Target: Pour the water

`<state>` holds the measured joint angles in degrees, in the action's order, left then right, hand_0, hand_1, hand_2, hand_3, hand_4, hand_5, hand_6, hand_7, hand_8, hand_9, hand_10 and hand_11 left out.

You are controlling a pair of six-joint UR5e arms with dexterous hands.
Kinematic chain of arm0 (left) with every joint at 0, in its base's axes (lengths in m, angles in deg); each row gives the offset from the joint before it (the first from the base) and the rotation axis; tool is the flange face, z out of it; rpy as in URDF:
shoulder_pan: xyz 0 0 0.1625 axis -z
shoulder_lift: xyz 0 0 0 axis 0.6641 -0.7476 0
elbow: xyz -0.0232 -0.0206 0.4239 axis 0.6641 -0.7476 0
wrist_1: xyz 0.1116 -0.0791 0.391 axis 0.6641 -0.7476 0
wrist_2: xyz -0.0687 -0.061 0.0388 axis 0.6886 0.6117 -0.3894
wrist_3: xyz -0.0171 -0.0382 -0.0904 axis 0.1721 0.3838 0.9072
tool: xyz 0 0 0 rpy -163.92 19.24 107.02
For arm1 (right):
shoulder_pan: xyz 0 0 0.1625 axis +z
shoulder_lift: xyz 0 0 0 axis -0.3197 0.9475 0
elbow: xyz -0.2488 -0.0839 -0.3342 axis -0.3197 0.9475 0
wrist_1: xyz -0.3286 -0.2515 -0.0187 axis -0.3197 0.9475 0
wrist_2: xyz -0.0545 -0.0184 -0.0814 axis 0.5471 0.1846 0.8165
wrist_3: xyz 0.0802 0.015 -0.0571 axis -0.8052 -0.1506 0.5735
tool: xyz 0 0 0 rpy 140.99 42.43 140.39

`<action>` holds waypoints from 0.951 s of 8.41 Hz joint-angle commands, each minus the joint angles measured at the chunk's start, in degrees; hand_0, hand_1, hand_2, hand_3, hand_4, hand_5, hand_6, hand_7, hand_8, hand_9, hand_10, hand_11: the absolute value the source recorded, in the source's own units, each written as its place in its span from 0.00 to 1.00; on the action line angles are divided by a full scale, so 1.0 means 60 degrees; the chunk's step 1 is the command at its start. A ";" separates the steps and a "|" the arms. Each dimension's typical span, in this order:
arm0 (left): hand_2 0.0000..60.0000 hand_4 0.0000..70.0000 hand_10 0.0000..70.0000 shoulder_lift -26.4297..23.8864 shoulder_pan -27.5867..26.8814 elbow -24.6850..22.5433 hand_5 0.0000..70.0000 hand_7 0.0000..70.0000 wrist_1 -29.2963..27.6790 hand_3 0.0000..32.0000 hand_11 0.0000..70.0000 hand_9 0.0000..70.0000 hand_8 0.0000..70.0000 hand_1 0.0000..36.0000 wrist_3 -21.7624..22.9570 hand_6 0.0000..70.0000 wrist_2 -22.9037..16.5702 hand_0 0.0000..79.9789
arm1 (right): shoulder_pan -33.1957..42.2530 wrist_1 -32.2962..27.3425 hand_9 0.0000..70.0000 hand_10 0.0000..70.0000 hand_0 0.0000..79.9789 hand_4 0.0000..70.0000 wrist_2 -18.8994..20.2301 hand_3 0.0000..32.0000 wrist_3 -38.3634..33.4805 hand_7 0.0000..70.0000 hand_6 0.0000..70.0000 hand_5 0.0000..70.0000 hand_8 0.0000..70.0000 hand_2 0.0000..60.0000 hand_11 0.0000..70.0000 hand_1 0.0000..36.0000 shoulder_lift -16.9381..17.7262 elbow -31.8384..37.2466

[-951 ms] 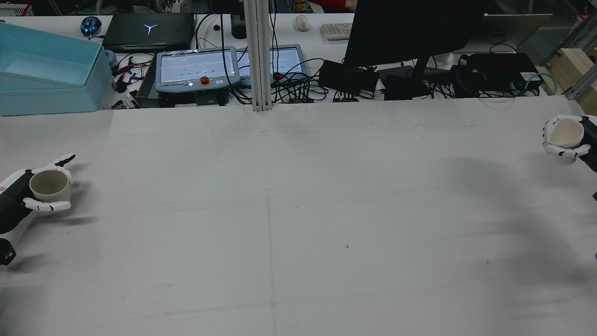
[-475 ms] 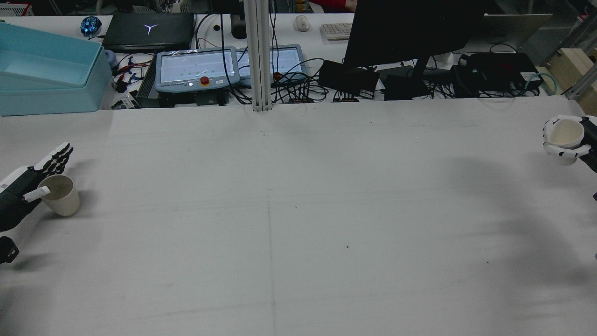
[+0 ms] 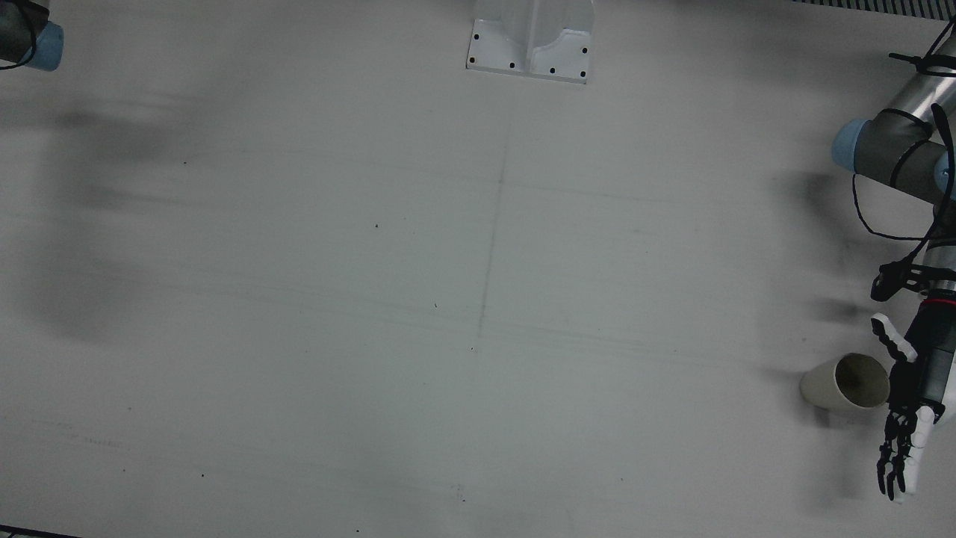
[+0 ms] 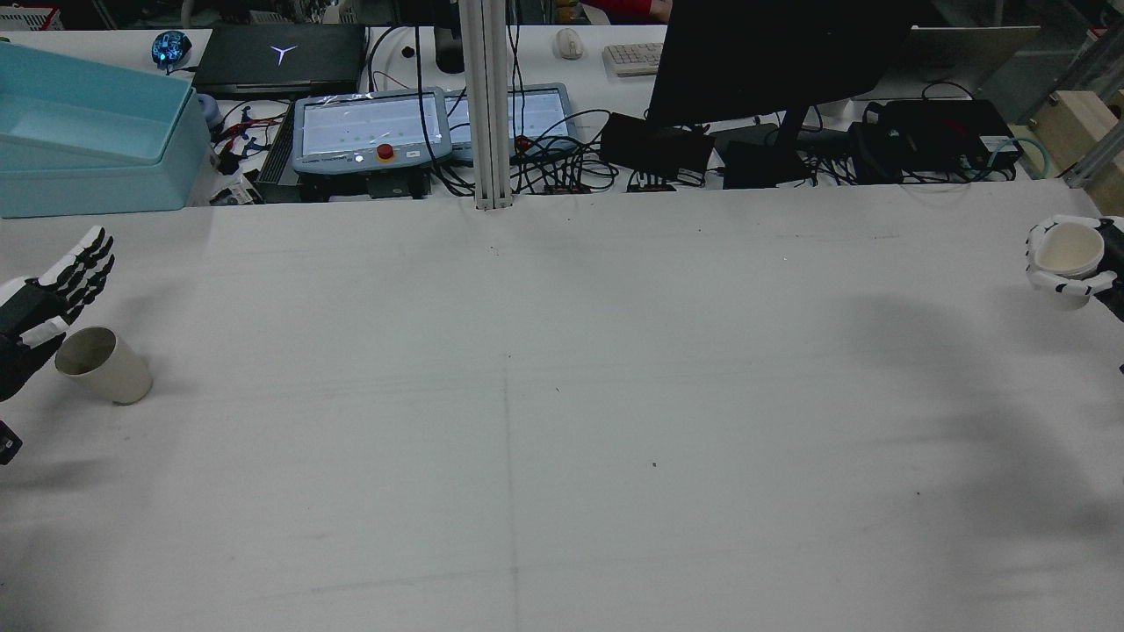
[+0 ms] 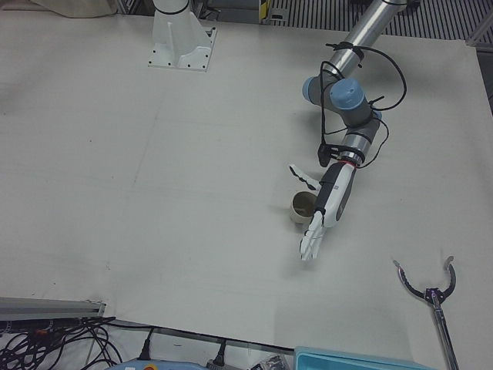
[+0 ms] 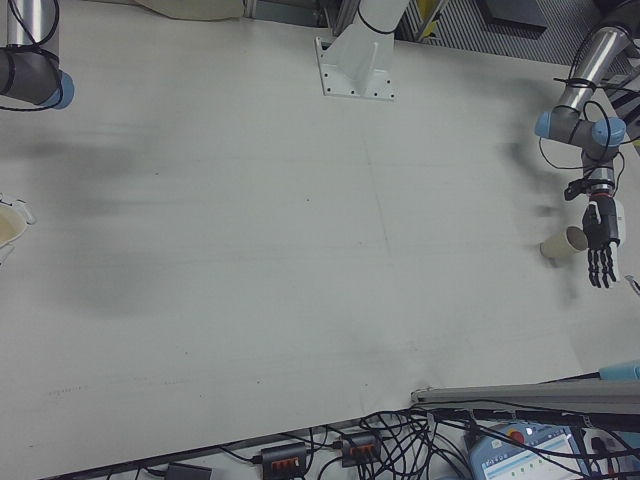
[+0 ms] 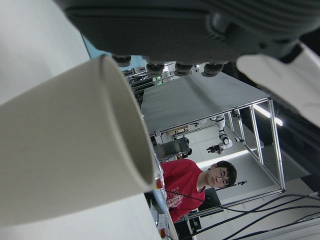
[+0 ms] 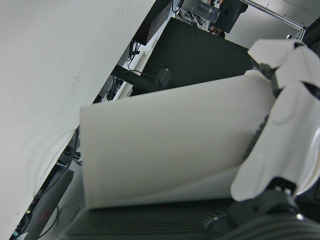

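Now the left hand (image 4: 42, 294) is flat and spread, its fingers (image 3: 898, 457) straight and holding nothing, just beside a beige paper cup (image 4: 104, 363) that stands upright on the white table (image 4: 562, 421) near its left edge, mouth facing up. Far across the table, at the right edge in the rear view, the right hand (image 4: 1073, 263) has its white fingers (image 8: 280, 140) wrapped around a second, paler paper cup (image 4: 1065, 252), gripped upright and clear of the table surface.
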<state>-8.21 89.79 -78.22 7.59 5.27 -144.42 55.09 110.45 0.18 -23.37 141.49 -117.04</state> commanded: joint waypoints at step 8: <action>0.00 0.14 0.00 0.0787 0.2064 -0.1230 0.00 0.10 0.0294 0.21 0.00 0.00 0.02 0.00 -0.0014 0.03 -0.0963 0.30 | -0.1560 -0.2752 0.96 0.81 0.62 0.83 -0.2792 0.00 0.2413 0.86 0.79 0.68 0.78 0.82 1.00 0.41 -0.2491 0.3193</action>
<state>-3.53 102.06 -85.43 9.10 5.29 -150.19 52.67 96.28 -9.49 -11.58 126.99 -98.10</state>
